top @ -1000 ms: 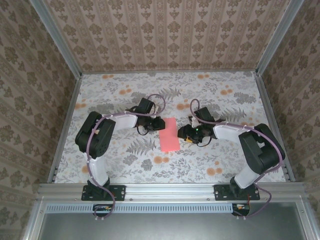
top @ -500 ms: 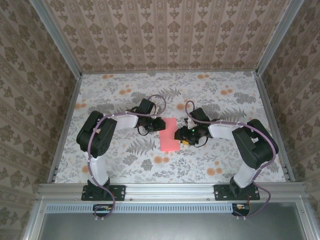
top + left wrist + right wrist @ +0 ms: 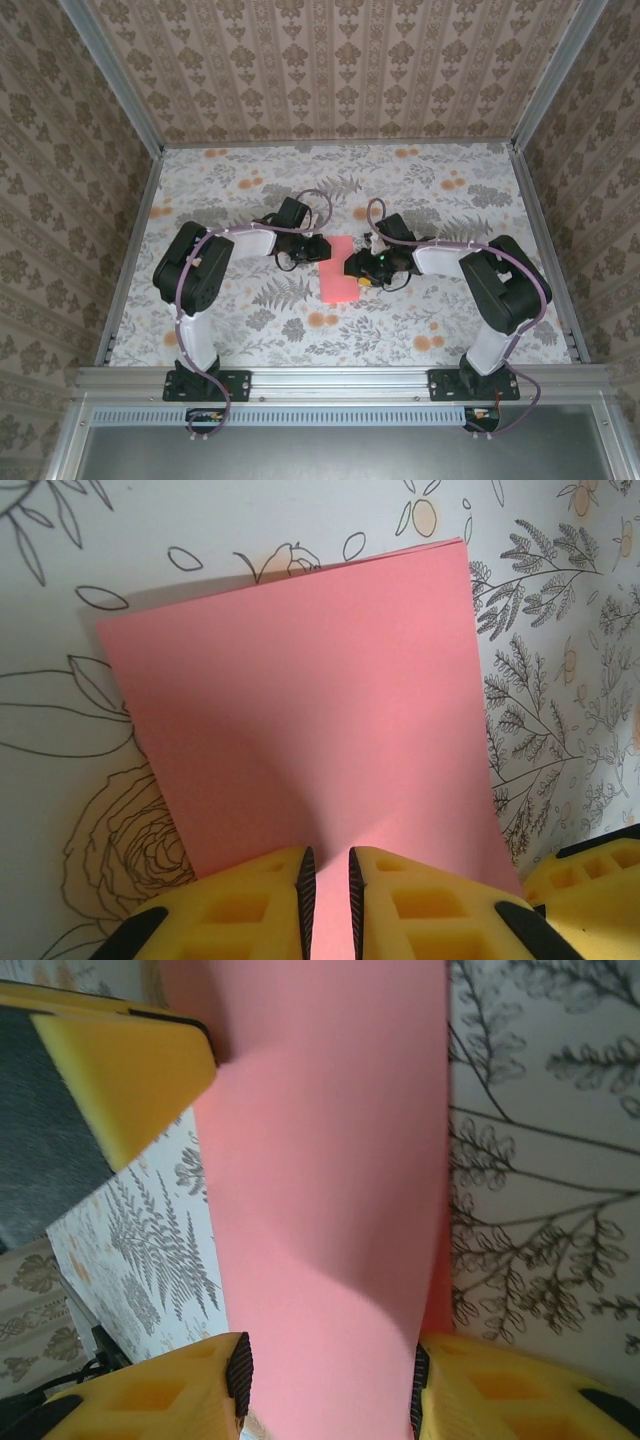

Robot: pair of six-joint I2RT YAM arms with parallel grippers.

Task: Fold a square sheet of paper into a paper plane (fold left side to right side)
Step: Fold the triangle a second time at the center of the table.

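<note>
A flowered tablecloth [image 3: 250, 190] covers the table, shut in on the left, far and right sides by patterned walls [image 3: 330, 70], with a metal rail [image 3: 340, 380] along the near edge.

The paper [image 3: 338, 284] lies at the middle of the table, between the two grippers. It is folded into a narrow rectangle whose long axis runs near to far, the far end leaning slightly left.

The left arm [image 3: 190, 270] rises from its base, bends at the elbow and reaches right, low over the cloth. The left gripper [image 3: 312, 250] sits at the paper's far-left edge, its yellow fingers slightly apart, with the sheet beneath them.

The right arm [image 3: 500, 290] mirrors it, reaching left. The right gripper [image 3: 357, 268] is at the paper's right edge; its jaws stand apart with the paper between them, and whether they grasp it cannot be told.
</note>
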